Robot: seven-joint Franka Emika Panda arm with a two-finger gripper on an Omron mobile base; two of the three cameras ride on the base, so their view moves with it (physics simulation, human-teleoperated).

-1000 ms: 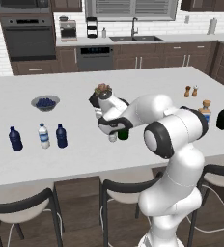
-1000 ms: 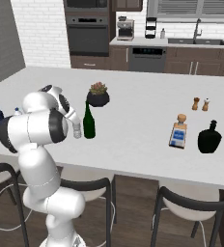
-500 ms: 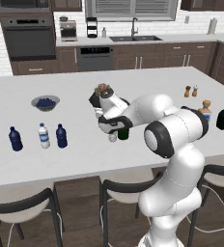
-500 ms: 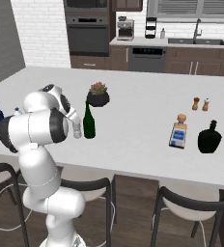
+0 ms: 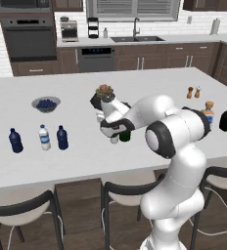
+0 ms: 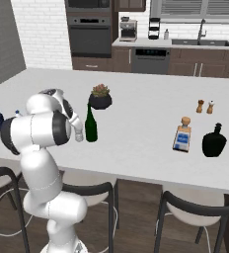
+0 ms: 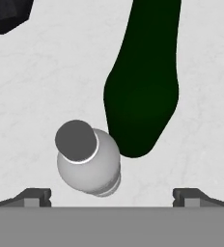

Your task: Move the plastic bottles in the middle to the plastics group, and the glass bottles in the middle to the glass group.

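My gripper [image 7: 112, 198] is open and points straight down over a small clear greyish plastic bottle [image 7: 87, 161] with a dark grey cap, which stands upright between the spread fingertips [image 7: 34, 197], nearer the left one. The tall dark green glass bottle [image 7: 143, 82] stands right beside it, touching or nearly so. In the left base view the gripper [image 5: 114, 135] hovers just above that small bottle [image 5: 114, 140], with the green bottle [image 5: 125, 137] half hidden behind the hand. The plastics group [image 5: 45, 137] stands at the left. The glass group, a squarish clear bottle [image 6: 182, 137] and a squat black bottle [image 6: 214, 142], stands at the right.
A potted plant in a black pot [image 6: 100, 98] sits just behind the green bottle. A bowl of blueberries [image 5: 46, 103] is at the back left, and two small shakers [image 6: 205, 105] are at the back right. Stools [image 5: 126, 188] line the counter's near edge.
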